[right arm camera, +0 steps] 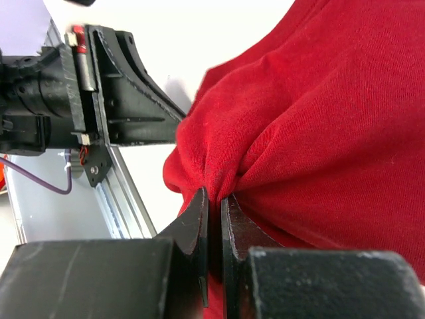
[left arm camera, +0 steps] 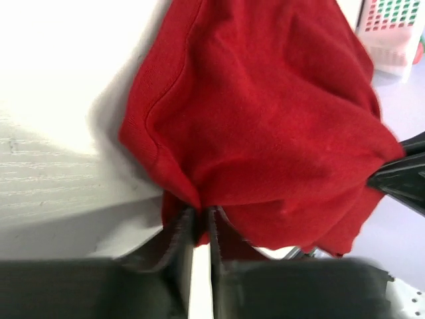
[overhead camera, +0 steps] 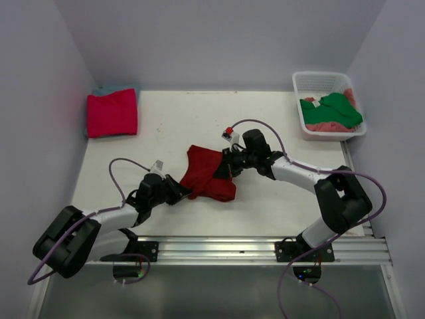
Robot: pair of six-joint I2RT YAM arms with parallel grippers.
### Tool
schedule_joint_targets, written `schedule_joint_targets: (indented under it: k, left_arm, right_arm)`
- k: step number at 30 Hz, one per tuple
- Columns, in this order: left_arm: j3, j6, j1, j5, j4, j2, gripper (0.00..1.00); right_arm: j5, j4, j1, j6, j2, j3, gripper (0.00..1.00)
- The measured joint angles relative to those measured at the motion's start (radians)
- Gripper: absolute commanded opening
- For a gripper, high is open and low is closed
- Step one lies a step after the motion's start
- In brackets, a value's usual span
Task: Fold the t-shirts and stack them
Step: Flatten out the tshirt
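Left tool (left arm camera: 199,216), I see, is pinched tight on the dark red t-shirt (overhead camera: 207,174); right tool (right arm camera: 214,199) likewise clamps a bunched fold of it.

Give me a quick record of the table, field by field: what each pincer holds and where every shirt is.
left pincer: shut on dark red t-shirt
right pincer: shut on the same shirt, opposite side
stack, far left corner: magenta-pink t-shirt on teal t-shirt
white basket, far right: green t-shirt and salmon-pink t-shirt, unfolded
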Motion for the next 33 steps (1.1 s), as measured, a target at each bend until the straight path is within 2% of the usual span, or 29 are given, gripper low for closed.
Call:
schedule_joint_targets:
  k: [2,6,9,10,11,13,14,17,19,20,24,29,33]
  left_arm:
    - [0.001,0.003,0.0,-0.009,0.01,-0.001,0.0]
    - [0.004,0.013,0.0,-0.024,0.0,-0.021,0.0]
    - [0.02,0.035,0.0,-0.042,-0.041,-0.101,0.0]
    - [0.035,0.051,0.0,-0.052,-0.073,-0.157,0.0]
    - [0.051,0.067,0.0,-0.064,-0.095,-0.211,0.0]
    - [0.103,0.102,0.0,-0.088,-0.144,-0.315,0.0]
    - [0.134,0.122,0.0,-0.099,-0.166,-0.364,0.0]
    - [0.24,0.179,-0.002,-0.119,-0.216,-0.477,0.0]
    - [0.303,0.208,-0.003,-0.121,-0.245,-0.506,0.0]
    - [0.358,0.236,-0.005,-0.122,-0.255,-0.516,0.0]
    - [0.435,0.277,-0.006,-0.109,-0.312,-0.474,0.0]
    - [0.55,0.335,-0.006,-0.107,-0.365,-0.409,0.0]
    - [0.7,0.391,-0.006,-0.107,-0.388,-0.319,0.0]
  right_arm:
    - [0.0,0.001,0.0,0.002,0.0,-0.006,0.0]
    - [-0.003,0.002,0.0,0.002,0.0,-0.01,0.0]
    - [0.0,0.0,0.0,0.0,-0.002,-0.01,0.0]
    - [0.004,-0.002,0.0,-0.002,-0.004,-0.01,0.03]
    - [0.008,-0.006,0.0,-0.004,-0.006,-0.01,0.23]
    - [0.028,-0.023,0.0,-0.011,-0.014,-0.01,0.36]
    - [0.043,-0.035,0.0,-0.014,-0.02,-0.009,0.53]
    - [0.121,-0.073,0.001,-0.021,-0.042,-0.002,0.75]
    - [0.2,-0.108,0.001,-0.026,-0.061,0.011,0.84]
    - [0.307,-0.149,0.0,-0.026,-0.079,0.043,0.84]
    - [0.381,-0.214,0.0,-0.029,-0.114,0.072,0.83]
    - [0.325,-0.236,0.022,-0.028,-0.195,0.074,0.82]
    - [0.243,-0.233,0.092,-0.036,-0.27,0.055,0.83]
